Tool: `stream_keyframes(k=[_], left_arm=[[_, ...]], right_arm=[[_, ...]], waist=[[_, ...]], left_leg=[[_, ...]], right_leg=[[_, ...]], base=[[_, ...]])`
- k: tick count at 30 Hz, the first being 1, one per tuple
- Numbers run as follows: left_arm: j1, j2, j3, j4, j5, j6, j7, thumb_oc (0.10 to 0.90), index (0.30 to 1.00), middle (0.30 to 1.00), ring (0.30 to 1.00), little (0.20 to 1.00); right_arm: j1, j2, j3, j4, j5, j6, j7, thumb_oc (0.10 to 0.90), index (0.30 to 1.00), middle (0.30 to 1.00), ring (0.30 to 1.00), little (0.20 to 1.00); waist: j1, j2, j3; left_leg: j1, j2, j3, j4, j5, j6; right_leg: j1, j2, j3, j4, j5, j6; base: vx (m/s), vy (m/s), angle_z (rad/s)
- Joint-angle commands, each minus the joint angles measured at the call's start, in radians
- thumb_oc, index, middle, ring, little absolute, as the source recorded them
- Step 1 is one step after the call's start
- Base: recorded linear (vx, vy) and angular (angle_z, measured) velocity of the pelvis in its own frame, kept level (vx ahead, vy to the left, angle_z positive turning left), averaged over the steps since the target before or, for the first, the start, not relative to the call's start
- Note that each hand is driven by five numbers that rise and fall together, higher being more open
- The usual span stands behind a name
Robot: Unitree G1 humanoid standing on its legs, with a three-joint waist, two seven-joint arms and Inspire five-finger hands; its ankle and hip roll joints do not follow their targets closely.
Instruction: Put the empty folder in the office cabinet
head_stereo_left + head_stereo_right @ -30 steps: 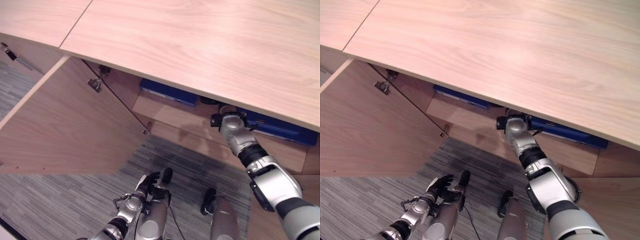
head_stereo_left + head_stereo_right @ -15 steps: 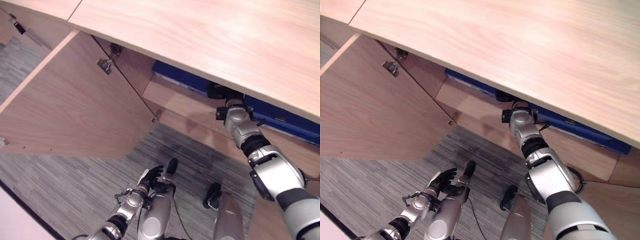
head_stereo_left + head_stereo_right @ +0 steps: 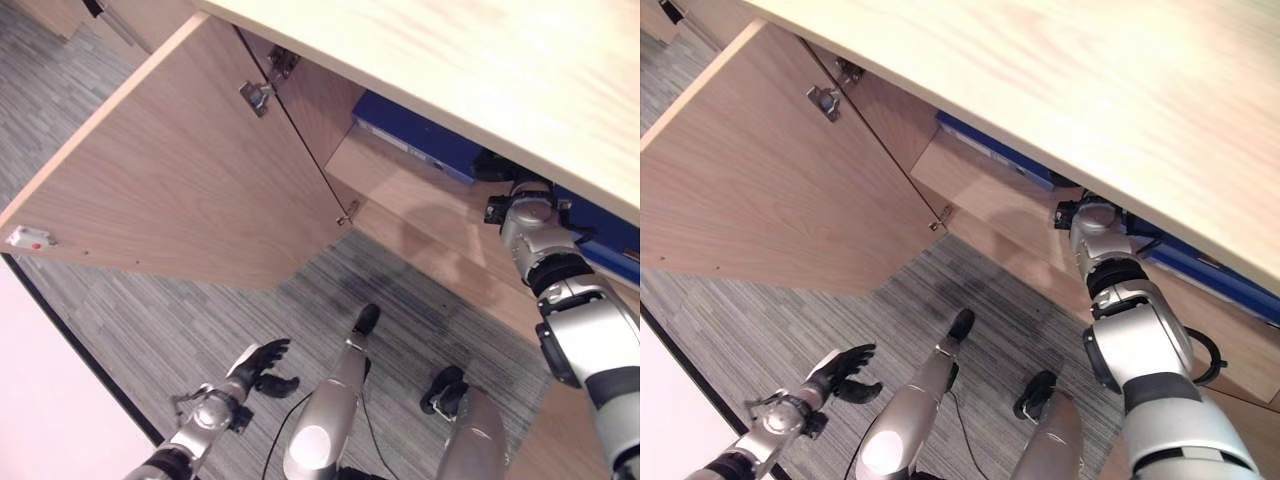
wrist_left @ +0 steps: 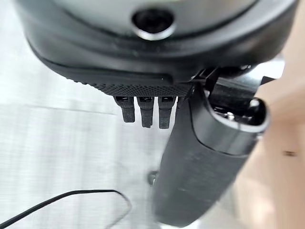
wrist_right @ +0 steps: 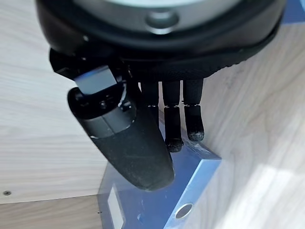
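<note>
While the light wooden cabinet door [image 3: 190, 170] stands swung open at the left, the left hand [image 3: 255, 365] hangs low over the grey striped carpet [image 3: 130, 320], fingers relaxed and holding nothing. Further right, the right hand [image 5: 157, 119] reaches under the pale wooden top [image 3: 520, 70], its curled fingers resting on the blue ring-binder folder [image 5: 157, 200] lying on the cabinet's wooden shelf [image 3: 420, 200].

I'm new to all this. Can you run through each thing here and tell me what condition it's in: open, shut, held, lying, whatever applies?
cabinet door: swung wide open.
blue folder: lying flat on the cabinet shelf, under the right hand's fingers.
second blue folder: lying flat further right on the same shelf.
right hand: reaching into the cabinet, fingers curled, fingertips on the blue folder.
left hand: low over the carpet, fingers relaxed, holding nothing.
</note>
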Motion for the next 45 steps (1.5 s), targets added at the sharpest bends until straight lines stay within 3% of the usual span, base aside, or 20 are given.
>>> stream_keyframes(k=[1,16,36,45], left_arm=[[0.035,0.003,-0.029,-0.034,0.006,-0.039,-0.018,0.800,0.900,0.900,0.900,0.900],[0.049,-0.060,-0.002,0.039,0.023,-0.048,0.002,0.800,0.900,0.900,0.900,0.900],[0.073,-0.067,0.011,0.016,0.011,-0.067,-0.006,0.800,0.900,0.900,0.900,0.900],[0.077,-0.067,0.026,0.007,-0.003,-0.070,-0.003,0.800,0.900,0.900,0.900,0.900]], right_arm=[[-0.096,-0.051,-0.018,-0.043,-0.046,-0.085,-0.012,0.400,0.300,0.300,0.300,0.300],[-0.051,-0.105,-0.025,-0.041,-0.085,-0.093,-0.022,0.400,0.300,0.300,0.300,0.300],[0.071,-0.192,-0.067,0.030,-0.116,-0.077,-0.002,0.400,0.300,0.300,0.300,0.300],[0.130,-0.208,-0.104,0.030,-0.107,-0.079,-0.003,0.400,0.300,0.300,0.300,0.300]], waist=[[0.007,0.001,-0.013],[-0.030,-0.019,-0.016],[-0.078,-0.013,-0.008],[-0.100,-0.024,0.000]], left_leg=[[0.033,0.094,0.008,0.073,-0.152,-0.011],[0.054,0.100,0.022,0.056,-0.156,-0.016],[0.080,0.111,0.045,0.035,-0.147,-0.025],[0.079,0.115,0.052,0.042,-0.147,-0.027]], right_leg=[[0.027,-0.038,0.080,-0.048,0.071,0.140],[0.029,-0.032,0.092,-0.057,0.074,0.138],[0.027,-0.027,0.116,-0.072,0.083,0.135],[0.028,-0.021,0.121,-0.070,0.085,0.132]], base=[[0.00,0.016,0.07],[0.00,0.002,0.00],[-0.01,0.000,-0.03],[0.00,0.000,0.00]])
